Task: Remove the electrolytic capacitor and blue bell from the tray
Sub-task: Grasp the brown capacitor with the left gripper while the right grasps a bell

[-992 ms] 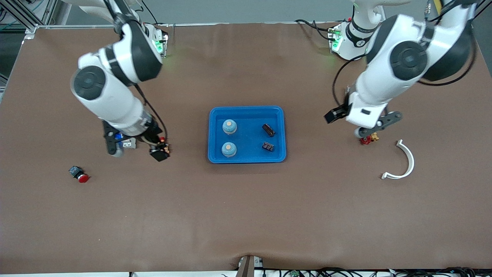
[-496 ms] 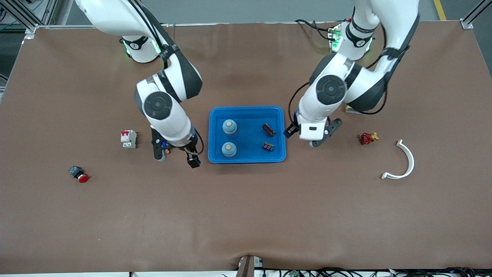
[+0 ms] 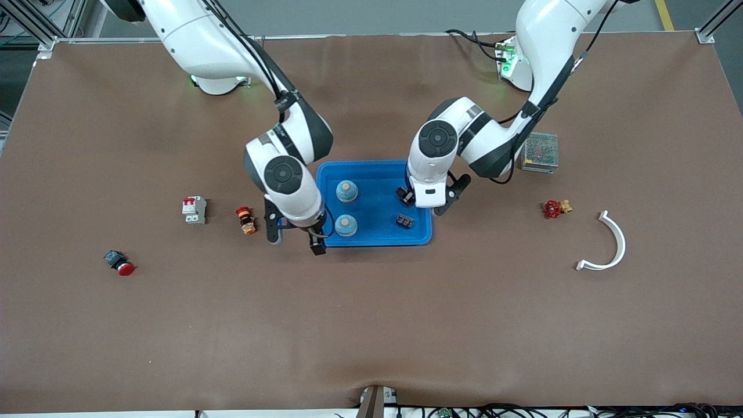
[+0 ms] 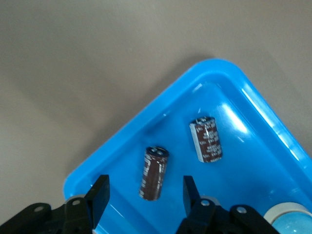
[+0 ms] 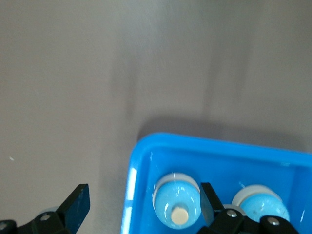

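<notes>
A blue tray (image 3: 372, 166) in the middle of the table holds two blue bells (image 3: 346, 190) (image 3: 345, 225) and two dark capacitors. One capacitor (image 3: 404, 220) shows plainly in the front view; the other is mostly under the left hand. My left gripper (image 4: 145, 199) is open over the tray's rim toward the left arm's end. A capacitor (image 4: 154, 173) lies in line with its gap, untouched, and the second capacitor (image 4: 206, 140) lies beside it. My right gripper (image 5: 143, 204) is open and straddles the tray's rim at the right arm's end. One bell (image 5: 178, 204) sits between its fingers.
Toward the right arm's end lie a red-and-white breaker (image 3: 194, 209), a small orange-red button (image 3: 246, 219) and a red push button (image 3: 119, 262). Toward the left arm's end are a mesh-covered box (image 3: 540, 152), a red valve (image 3: 556, 208) and a white curved piece (image 3: 609, 244).
Both arms have swung in from the table's ends to the tray. The right gripper left the breaker's spot and the left one left the red valve. The left jaws have narrowed.
</notes>
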